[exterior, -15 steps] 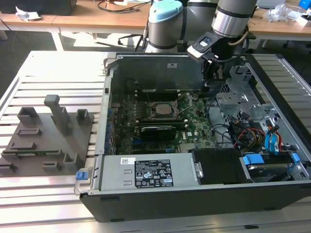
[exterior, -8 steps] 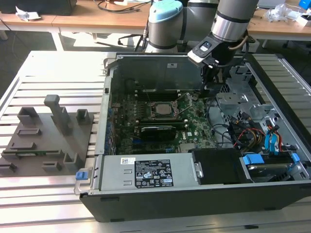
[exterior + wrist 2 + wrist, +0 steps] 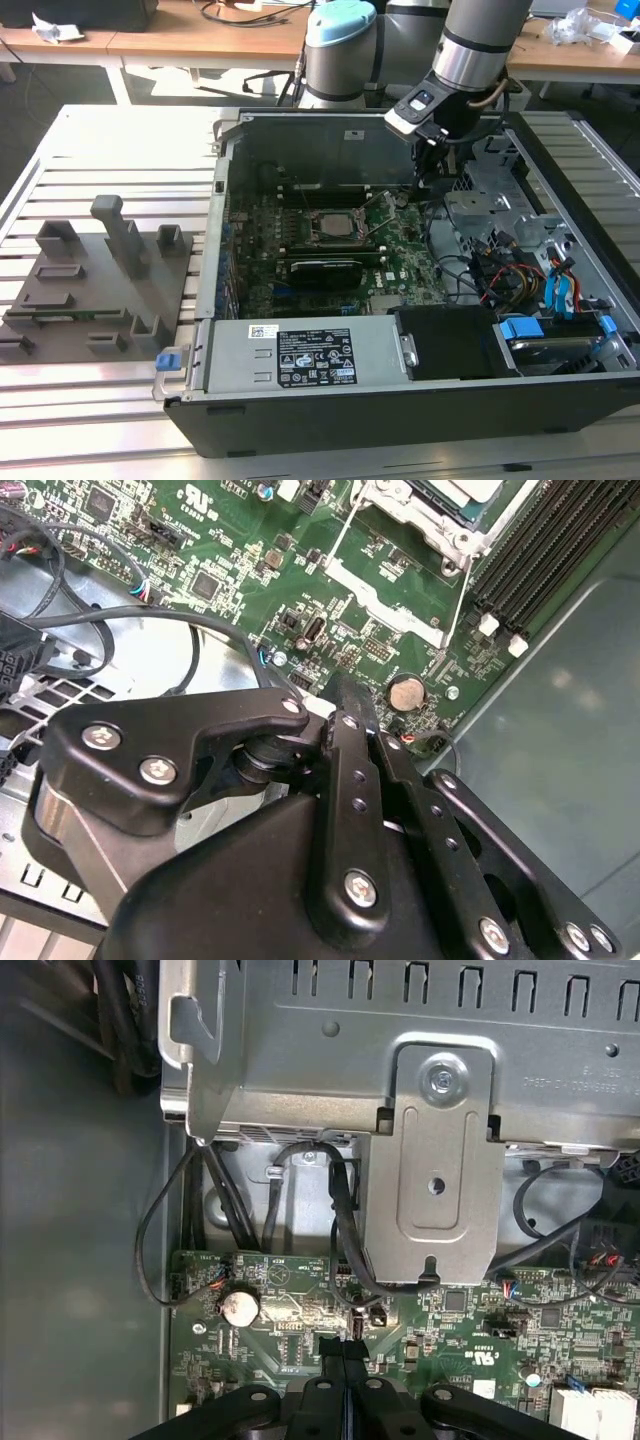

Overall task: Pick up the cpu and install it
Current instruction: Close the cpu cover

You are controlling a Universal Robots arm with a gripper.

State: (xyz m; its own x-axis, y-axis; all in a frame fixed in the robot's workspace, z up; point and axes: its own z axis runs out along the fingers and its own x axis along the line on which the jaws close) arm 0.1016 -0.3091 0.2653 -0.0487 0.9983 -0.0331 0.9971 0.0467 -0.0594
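Exterior view: cpu (image 3: 337,226) in socket (image 3: 312,222), end effector (image 3: 420,182) beside.

Cpu (image 3: 336,226) on motherboard (image 3: 405,262), inside case (image 3: 400,418)

We see the gripper (image 3: 350,690), fingers (image 3: 347,742) together, poised over the green motherboard (image 3: 230,550) beside a coin battery (image 3: 405,692); the cpu (image 3: 463,491) lies in its socket (image 3: 440,532).

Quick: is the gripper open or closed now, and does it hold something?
Gripper: closed, fingers pressed together, nothing visible between them.
The cpu lies on the motherboard, apart from the gripper.
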